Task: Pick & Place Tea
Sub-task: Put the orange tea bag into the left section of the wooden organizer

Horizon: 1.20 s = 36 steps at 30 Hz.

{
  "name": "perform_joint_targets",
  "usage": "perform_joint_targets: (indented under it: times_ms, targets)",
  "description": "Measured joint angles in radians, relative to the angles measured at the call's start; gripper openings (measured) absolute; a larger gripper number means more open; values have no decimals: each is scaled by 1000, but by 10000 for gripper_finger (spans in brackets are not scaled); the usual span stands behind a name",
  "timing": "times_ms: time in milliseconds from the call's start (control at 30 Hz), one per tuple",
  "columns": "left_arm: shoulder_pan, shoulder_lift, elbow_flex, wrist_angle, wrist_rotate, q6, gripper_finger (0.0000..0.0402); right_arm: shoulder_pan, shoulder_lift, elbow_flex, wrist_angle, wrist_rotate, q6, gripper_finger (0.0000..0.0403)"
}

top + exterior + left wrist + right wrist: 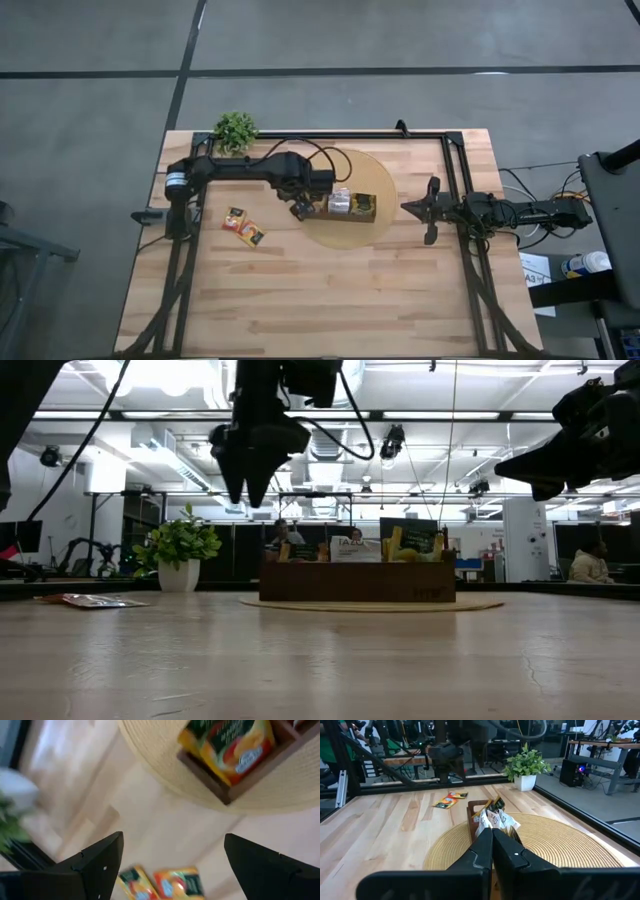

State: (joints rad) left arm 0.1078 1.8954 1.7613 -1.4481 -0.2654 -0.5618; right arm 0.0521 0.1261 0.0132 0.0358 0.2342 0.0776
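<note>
Lying on table (300, 300): two sachets (243, 227); left tool (301, 209) open, right tool (408, 207) closed.

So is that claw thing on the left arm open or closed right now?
Open. The left tool has its two dark fingers standing wide apart with nothing between them, hanging above the table near the end of the wooden box.

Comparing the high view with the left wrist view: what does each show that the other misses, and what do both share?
Only the high view shows both arms whole, the right gripper shut at the round mat's edge, and the white sachets in the box. Only the left wrist view shows the left gripper with jaws wide open and nothing between them. Both show the wooden box on the woven mat, the two loose sachets on the table, and the potted plant.
</note>
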Motion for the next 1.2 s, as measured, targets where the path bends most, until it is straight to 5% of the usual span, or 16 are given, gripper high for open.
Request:
perform_joint_targets:
  times_ms: [367,733,1200]
  targets:
    - [-31,-39,-25,-61,119,-224,339,0,0,0,0,0,0,9]
    - [-40,-191,-289,-58,137,-338,339,0,0,0,0,0,0,9]
    - [-23,-314,-692,9,249,204,339,0,0,0,0,0,0,9]
